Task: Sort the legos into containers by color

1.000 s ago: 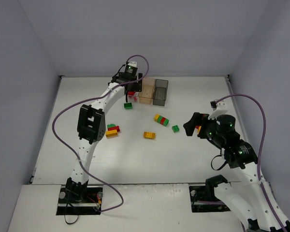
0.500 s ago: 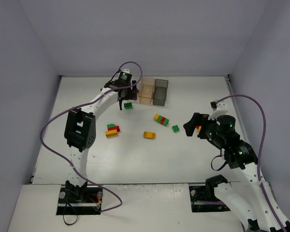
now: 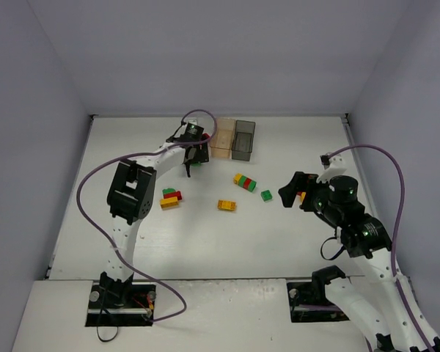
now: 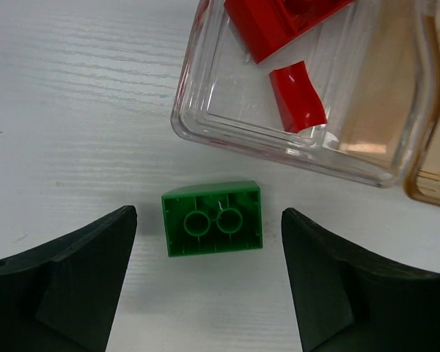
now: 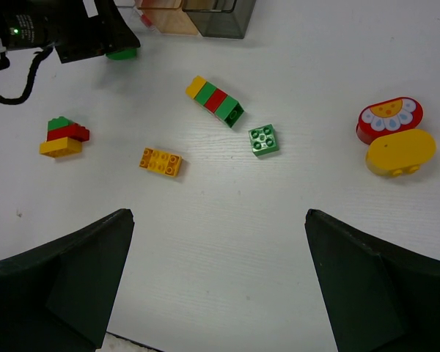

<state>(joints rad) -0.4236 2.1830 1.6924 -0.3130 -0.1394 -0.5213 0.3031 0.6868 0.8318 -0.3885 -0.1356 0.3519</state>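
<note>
While the left jaws stand spread either side of an upturned green brick point(image 4: 212, 218) on the bench point(image 4: 73, 110), just beside the clear box point(image 4: 242, 144) holding red bricks point(image 4: 297, 95), the right jaws hang released, empty.

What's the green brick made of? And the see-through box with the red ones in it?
The green brick looks like hard plastic: smooth, slightly shiny, with moulded round tubes on the side facing up. The clear box seems to be glossy see-through plastic, since its rounded rim catches the light.
</note>
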